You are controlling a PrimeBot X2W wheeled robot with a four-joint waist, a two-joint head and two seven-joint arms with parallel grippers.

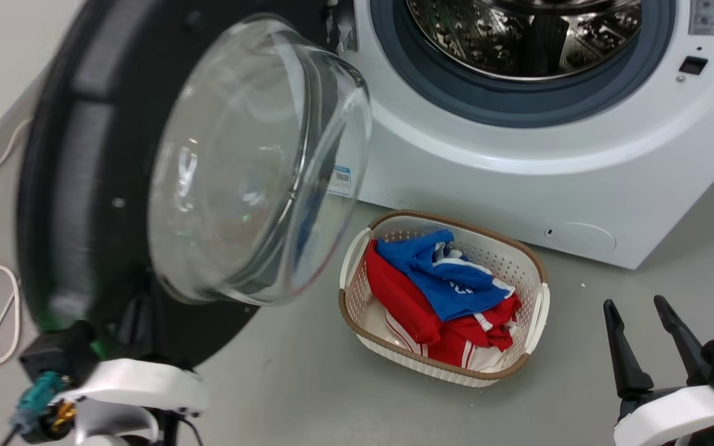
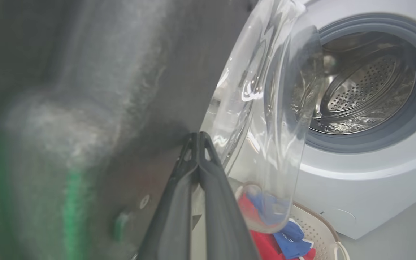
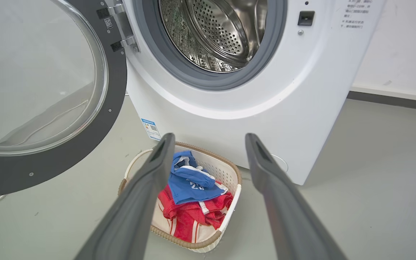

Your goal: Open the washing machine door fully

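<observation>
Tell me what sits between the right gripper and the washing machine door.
A white laundry basket of red and blue clothes stands on the floor there; the head view shows it.

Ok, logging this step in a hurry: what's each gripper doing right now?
Left gripper: shut, tips together against the washing machine door, gripping nothing.
Right gripper: open, holding nothing.
</observation>
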